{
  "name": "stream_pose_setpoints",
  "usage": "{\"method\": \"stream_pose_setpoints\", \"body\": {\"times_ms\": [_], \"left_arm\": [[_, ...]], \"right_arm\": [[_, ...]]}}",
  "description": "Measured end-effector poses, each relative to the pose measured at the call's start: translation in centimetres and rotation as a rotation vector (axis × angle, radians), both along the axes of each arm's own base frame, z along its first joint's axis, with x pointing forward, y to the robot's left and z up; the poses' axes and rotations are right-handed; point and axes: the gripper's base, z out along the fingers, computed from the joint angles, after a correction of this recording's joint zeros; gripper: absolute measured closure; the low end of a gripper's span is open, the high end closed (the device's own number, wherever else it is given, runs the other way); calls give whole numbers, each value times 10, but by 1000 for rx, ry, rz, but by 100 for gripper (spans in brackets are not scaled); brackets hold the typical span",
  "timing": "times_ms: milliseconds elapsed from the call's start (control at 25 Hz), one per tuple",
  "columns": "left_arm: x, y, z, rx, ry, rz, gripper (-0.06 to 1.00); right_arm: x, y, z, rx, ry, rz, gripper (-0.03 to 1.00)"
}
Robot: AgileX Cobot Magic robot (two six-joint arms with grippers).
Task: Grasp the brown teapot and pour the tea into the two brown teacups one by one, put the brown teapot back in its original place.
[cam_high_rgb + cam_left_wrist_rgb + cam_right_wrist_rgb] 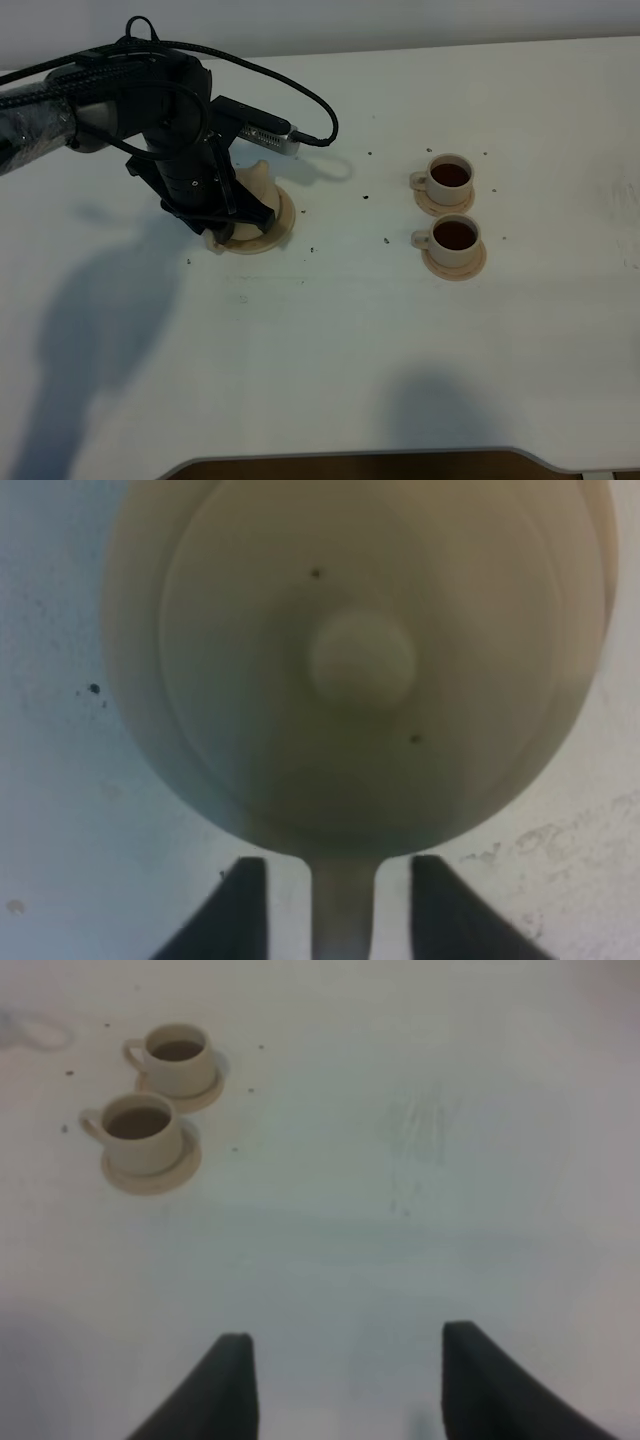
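Note:
The brown teapot (257, 182) sits on its wide tan saucer (283, 217) at the left, mostly hidden under my left arm. In the left wrist view the teapot's lid and knob (362, 660) fill the frame. My left gripper (340, 910) is open with a finger on each side of the loop handle (342, 905), with a gap on both sides. The two brown teacups (450, 176) (456, 238) stand on their small saucers at the right, both holding dark tea. They also show in the right wrist view (178, 1055) (140, 1128). My right gripper (345, 1390) is open and empty above bare table.
Small dark specks (367, 197) lie scattered on the white table (350, 330) between the teapot and the cups. The table's front edge (350, 455) runs along the bottom. The right arm is out of the exterior high view.

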Motion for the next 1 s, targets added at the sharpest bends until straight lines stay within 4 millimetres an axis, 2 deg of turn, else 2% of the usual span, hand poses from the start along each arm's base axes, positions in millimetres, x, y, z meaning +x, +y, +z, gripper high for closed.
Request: {"method": "stream_pose_setpoints", "body": {"times_ms": [80,200,400,560,720,1000], "left_arm": [[-1,1,7,-4,-11,0,50],[-8,5,30,-1,-16,4,42],[-34,20,73,78,60,15,39],[-48,27,98,76,26,17,39],[-80,40,108,66,28,20,39],[-161,75,109,70,49,20,39]], "right_arm": [[0,0,0,0,0,0,53],[0,0,0,0,0,0,53],[0,0,0,0,0,0,53],[0,0,0,0,0,0,53],[0,0,0,0,0,0,53],[0,0,0,0,0,0,53]]}}
